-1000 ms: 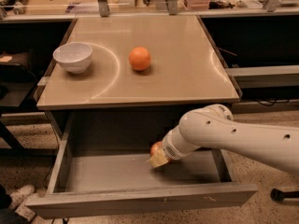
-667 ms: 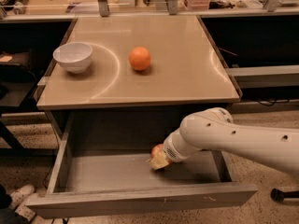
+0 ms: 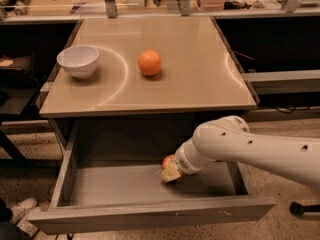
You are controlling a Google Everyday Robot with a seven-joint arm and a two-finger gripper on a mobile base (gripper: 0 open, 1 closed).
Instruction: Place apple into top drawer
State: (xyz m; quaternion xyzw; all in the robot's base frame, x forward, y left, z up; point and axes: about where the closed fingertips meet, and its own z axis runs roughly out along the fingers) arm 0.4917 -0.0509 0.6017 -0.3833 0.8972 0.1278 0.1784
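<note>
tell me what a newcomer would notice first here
The big white arm stretches from the right into the open top drawer, its gripper low inside, right at the apple. Next comes the bright orange near the middle of the tan table, with a white bowl to its left.

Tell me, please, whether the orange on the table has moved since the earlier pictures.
No. The orange keeps its spot right of the white bowl on the table. The tool is low inside the open top drawer, beside the apple.
</note>
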